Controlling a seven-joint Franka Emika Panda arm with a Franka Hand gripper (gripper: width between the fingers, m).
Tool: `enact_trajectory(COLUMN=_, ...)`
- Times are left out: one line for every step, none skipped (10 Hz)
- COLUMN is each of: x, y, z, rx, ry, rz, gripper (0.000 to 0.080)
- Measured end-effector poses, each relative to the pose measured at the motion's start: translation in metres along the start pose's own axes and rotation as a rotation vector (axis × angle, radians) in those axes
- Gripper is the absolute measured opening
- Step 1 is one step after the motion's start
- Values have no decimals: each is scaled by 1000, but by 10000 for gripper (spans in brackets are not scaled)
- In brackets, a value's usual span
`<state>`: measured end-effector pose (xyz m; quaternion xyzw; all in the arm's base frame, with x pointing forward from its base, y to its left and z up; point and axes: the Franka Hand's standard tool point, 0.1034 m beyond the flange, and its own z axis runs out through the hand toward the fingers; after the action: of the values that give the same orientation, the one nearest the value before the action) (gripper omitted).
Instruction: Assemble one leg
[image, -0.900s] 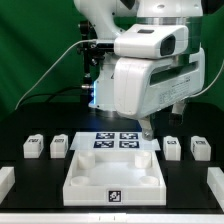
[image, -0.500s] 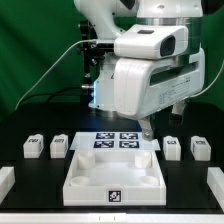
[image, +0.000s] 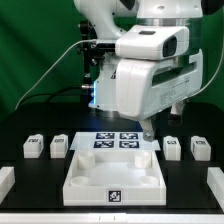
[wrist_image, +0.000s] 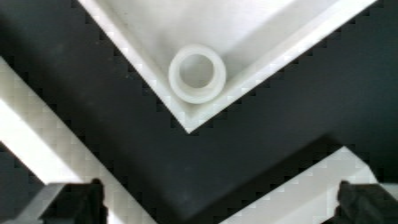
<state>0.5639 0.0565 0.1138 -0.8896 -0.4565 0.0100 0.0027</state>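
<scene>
Found all four legs (image: 172, 147) lying loose in a row across the middle of the bench (image: 12, 130), two toward the exterior view's left edge, two toward its right. Noted almost no change over the last second: merely a slight drift of the claw (image: 148, 128) near the tray piece's front right corner, in front of the marker board (image: 115, 141). Gaped wide in the wrist view, gripping nothing, over a tray corner's round socket (wrist_image: 196, 72). Judged no leg approached yet
</scene>
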Motion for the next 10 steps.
enact_trajectory(x=-8, y=-12, z=6, rx=-1, ry=1, rz=-8, gripper=650)
enact_trajectory(x=-25, y=-28, z=12, rx=-7, ry=3, rz=-159, gripper=650)
enact_trajectory(x=-52, y=-46, z=22, rx=-11, ry=6, rz=-327, gripper=650)
enact_trajectory(x=-76, y=-57, z=36, rx=-17, ry=14, rz=-452, gripper=650)
enact_trajectory(x=-100, y=-66, z=55, rx=-27, ry=24, rz=-592, gripper=650)
enact_trajectory(x=-119, y=-72, z=72, rx=-17, ry=28, rz=-688, gripper=650)
enact_trajectory(x=-123, y=-70, z=80, rx=-3, ry=26, rz=-695, gripper=650)
enact_trajectory(x=-125, y=-69, z=90, rx=-8, ry=33, rz=-685, gripper=650)
enact_trajectory(x=-133, y=-71, z=101, rx=7, ry=35, rz=-670, gripper=650)
enact_trajectory(x=-137, y=-71, z=107, rx=11, ry=37, rz=-661, gripper=650)
